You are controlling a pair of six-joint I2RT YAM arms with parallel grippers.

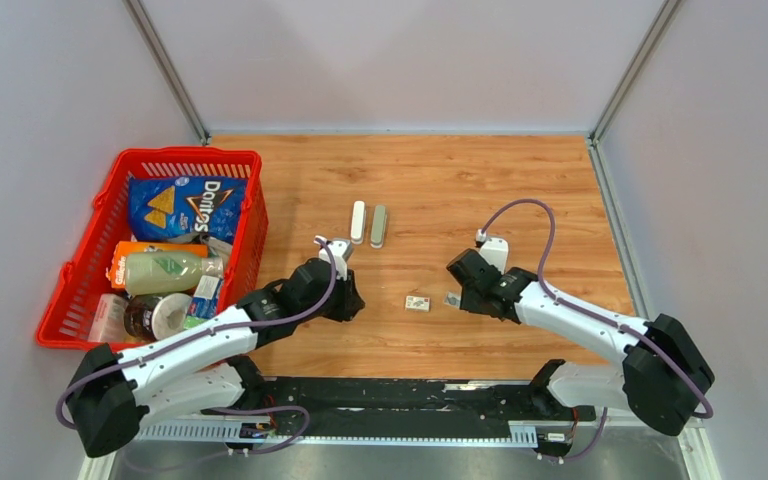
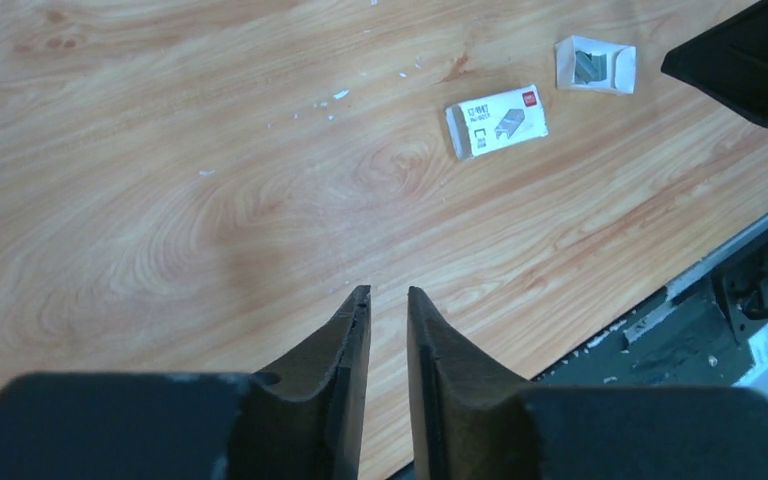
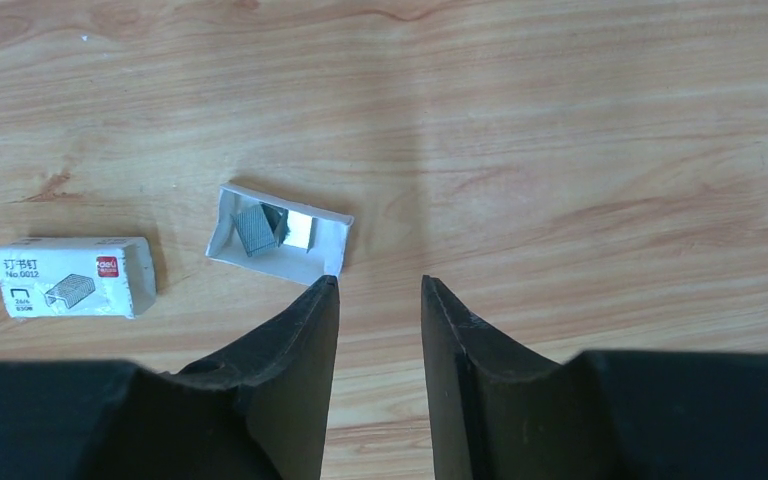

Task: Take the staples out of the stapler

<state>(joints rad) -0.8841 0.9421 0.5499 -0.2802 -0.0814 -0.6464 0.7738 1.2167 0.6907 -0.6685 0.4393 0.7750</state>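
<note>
Wooden worktop (image 1: 440,180): left tool (image 2: 389,292) and right tool (image 3: 379,282) are being held released, empty; tiny silvery-grey staples (image 3: 255,228) risk being scattered if white paper tray (image 3: 326,236) gets clipped.

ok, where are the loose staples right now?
Right wrist view: the staples sit in the open white tray, right of the staple box, just ahead-left of the right gripper.

Wooden table (image 1: 520,180) bears basket (image 1: 190,153), stapler (image 1: 358,222), staple box (image 1: 418,302), tray (image 1: 452,299).
</note>
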